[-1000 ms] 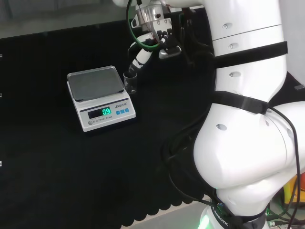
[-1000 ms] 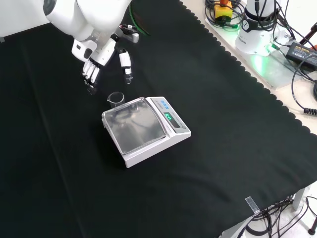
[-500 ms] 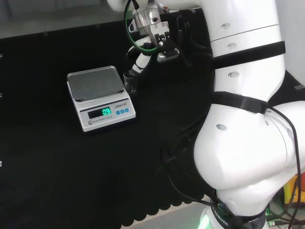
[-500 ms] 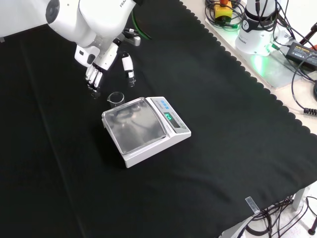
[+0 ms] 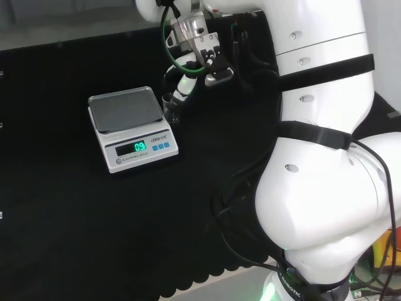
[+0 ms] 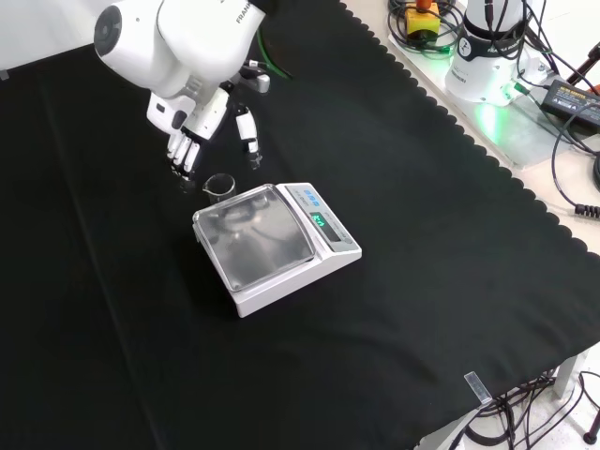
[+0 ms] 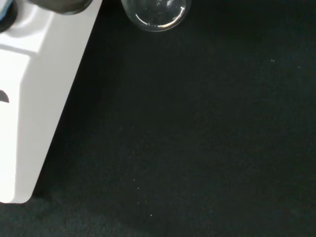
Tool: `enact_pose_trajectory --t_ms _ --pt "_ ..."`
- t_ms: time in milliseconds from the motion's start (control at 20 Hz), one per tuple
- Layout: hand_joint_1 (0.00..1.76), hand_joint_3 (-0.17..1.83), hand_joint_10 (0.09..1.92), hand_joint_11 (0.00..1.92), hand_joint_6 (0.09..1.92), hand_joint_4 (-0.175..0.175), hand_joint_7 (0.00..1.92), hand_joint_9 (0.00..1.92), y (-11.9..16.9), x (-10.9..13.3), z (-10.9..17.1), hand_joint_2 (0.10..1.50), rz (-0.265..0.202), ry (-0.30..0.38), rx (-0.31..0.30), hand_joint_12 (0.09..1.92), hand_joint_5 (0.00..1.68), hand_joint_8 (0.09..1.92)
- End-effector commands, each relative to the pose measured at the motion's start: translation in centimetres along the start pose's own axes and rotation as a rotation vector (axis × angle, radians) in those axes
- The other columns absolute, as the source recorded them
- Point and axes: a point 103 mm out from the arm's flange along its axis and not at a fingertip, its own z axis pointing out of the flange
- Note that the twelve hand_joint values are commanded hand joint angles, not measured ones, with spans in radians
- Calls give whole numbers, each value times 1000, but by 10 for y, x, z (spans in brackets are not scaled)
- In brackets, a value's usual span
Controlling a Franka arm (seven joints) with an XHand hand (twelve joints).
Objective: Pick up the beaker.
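A small clear glass beaker [image 6: 217,186] stands upright on the black cloth, right beside the white scale [image 6: 274,246]. In the head view the beaker [image 5: 170,106] sits at the scale's right edge. The hand [image 6: 199,131] hangs just above and behind the beaker, fingers [image 6: 185,155] straight and pointing down, thumb [image 6: 249,136] spread apart to the right. Nothing is in the hand. In the head view the hand [image 5: 188,72] hovers just above the beaker. The wrist view looks down on the beaker's round rim [image 7: 155,12] beside the scale's white body [image 7: 37,94].
The scale [image 5: 128,125] has a steel pan and a lit green display. Cables and a power unit [image 6: 487,56] lie beyond the cloth's scalloped edge at the front view's upper right. The arm's white links [image 5: 326,157] stand at the head view's right.
The hand has moved down and closer to the beaker, shifting right in the front view. The beaker and scale stay put.
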Motion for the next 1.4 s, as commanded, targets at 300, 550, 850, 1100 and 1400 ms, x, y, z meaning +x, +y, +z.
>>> enact_pose_trajectory --t_ms 300,550,850,1100,1400 --pt "737 113 972 300 87 -78 52 57 15 10 12 788 22 -30 -4 1419 215 821" --pt "781 143 938 381 87 -74 136 142 18 13 14 775 13 -46 -51 1370 283 821" --pt "881 264 746 642 245 -55 491 524 12 15 14 729 -5 -67 -192 1238 591 787" --pt "974 430 575 919 658 -47 769 850 10 16 13 667 7 -69 -239 1060 917 787" --pt "1087 304 445 1081 568 135 975 1056 12 17 10 821 20 -89 -250 949 1224 748"
